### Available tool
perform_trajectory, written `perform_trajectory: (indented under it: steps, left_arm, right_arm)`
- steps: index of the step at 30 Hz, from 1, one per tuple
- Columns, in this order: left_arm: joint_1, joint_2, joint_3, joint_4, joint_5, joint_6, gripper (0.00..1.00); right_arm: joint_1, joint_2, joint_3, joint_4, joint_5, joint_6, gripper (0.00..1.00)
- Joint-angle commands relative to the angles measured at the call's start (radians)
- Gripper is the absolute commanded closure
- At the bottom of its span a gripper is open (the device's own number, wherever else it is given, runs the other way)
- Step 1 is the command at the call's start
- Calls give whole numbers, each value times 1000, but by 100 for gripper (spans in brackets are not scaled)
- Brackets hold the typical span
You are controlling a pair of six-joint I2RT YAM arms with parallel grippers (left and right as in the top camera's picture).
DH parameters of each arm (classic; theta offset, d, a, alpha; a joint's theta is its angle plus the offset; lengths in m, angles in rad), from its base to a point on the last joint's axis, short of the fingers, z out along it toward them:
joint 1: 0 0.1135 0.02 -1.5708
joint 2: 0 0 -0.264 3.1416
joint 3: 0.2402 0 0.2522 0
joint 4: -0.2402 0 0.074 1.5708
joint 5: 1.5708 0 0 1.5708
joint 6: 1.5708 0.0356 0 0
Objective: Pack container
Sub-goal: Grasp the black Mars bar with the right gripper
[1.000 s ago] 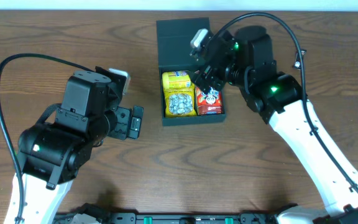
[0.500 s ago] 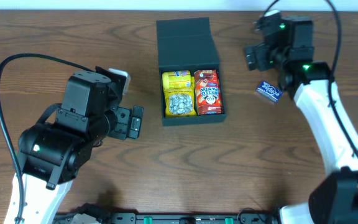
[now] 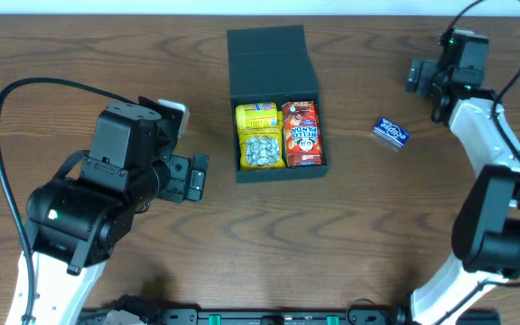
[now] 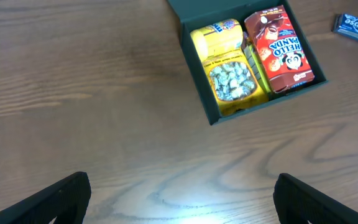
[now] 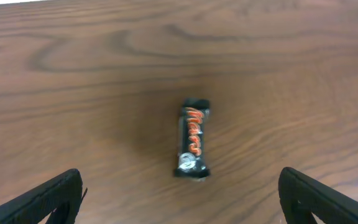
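Observation:
The container (image 3: 283, 173) is a matte black box at the table's back middle, its flap lid (image 3: 269, 56) lying open behind it. Inside lie a yellow snack packet (image 3: 259, 135) and a red Hello Panda box (image 3: 302, 134) side by side. My left gripper (image 3: 197, 176) hovers open left of the container, with nothing between its fingers (image 4: 61, 199); the container (image 4: 196, 74) shows ahead of it. My right gripper (image 3: 420, 77) is open at the far right back. In the right wrist view a black Mars bar (image 5: 192, 138) lies on the wood ahead of the right gripper (image 5: 179, 202).
A small blue gum pack (image 3: 390, 132) lies on the table right of the container, also seen as the blue pack (image 4: 355, 26) in the left wrist view. The table's back edge runs close behind the right gripper.
The right arm has swung from over the container to the far right back of the table, uncovering the red box inside. The left arm has not moved.

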State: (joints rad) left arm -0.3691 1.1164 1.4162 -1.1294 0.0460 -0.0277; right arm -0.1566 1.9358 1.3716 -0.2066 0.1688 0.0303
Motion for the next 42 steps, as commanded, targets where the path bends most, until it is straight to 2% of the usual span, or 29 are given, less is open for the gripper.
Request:
perform_trajectory:
  steps: [1, 4, 11, 17, 25, 34, 42]
  left_arm:
    - [2, -4, 14, -4, -1, 6, 5]
    - [2, -4, 14, -4, -1, 6, 5]
    - [2, -4, 14, -4, -1, 6, 5]
    - [2, -4, 14, -4, -1, 6, 4]
    - [2, -4, 14, -4, -1, 6, 5]
    - [2, -4, 14, -4, -1, 6, 5]
    - [2, -4, 14, -4, -1, 6, 5]
  right_arm:
    - [-27, 46, 5, 35, -1, 70, 1]
    - [-36, 87, 5, 80, -1, 71, 1]
    - [-48, 168, 5, 188, -2, 177, 1]
    - [-48, 225, 5, 253, -1, 183, 1]
    - [-51, 283, 5, 331, -1, 183, 13]
    - [-53, 323, 5, 364, -1, 222, 20]
    - [-53, 324, 5, 360, -1, 227, 48]
